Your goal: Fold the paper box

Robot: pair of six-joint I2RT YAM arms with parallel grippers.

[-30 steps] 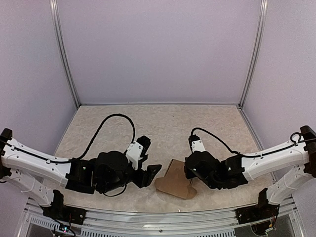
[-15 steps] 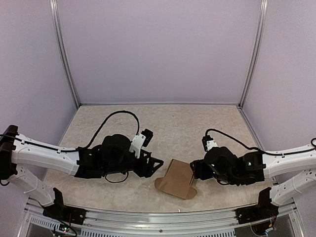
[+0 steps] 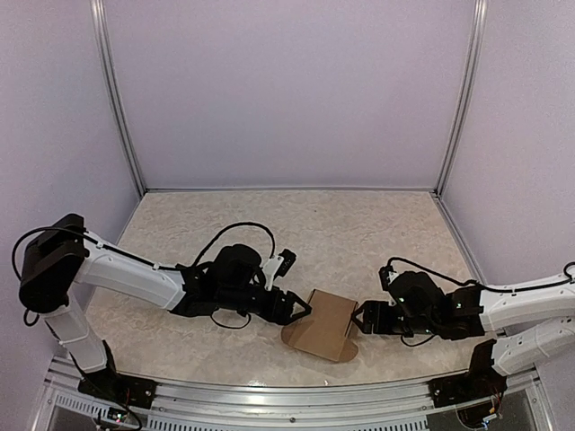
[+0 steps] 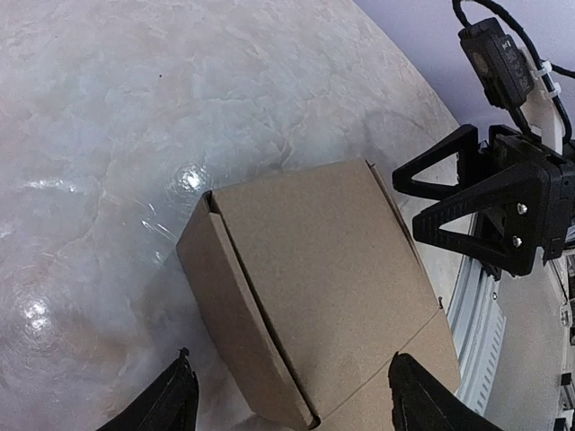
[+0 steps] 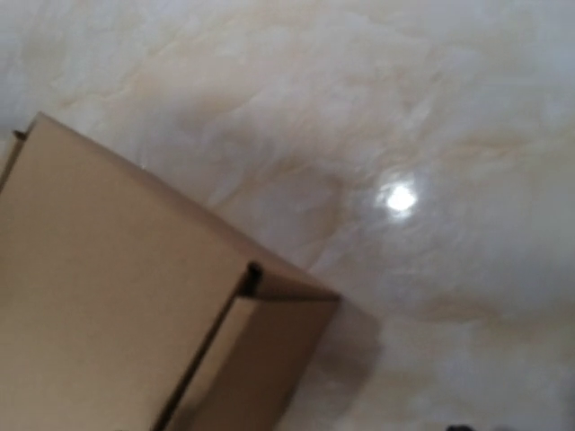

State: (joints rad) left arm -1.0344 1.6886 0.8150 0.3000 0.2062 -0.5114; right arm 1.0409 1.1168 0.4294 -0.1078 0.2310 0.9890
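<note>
The paper box point(image 3: 325, 325) is a brown, squarish folded box lying on the table near the front, its lid down and a rounded flap sticking out at its near side. It fills the left wrist view point(image 4: 314, 287) and shows at the lower left of the right wrist view point(image 5: 117, 296). My left gripper point(image 3: 300, 310) is open at the box's left side, its fingertips point(image 4: 176, 400) spread narrower than the box and close to it. My right gripper point(image 3: 361, 317) is open and empty just right of the box, and it also shows in the left wrist view point(image 4: 406, 203).
The marbled table point(image 3: 314, 233) is ringed by lilac walls. The aluminium front rail point(image 3: 287, 395) runs close in front of the box's near flap. Black cables loop over both arms.
The box's lid has stayed down flat. My left gripper has reached right to the box's left side. My right gripper has drawn back off the box to its right side.
</note>
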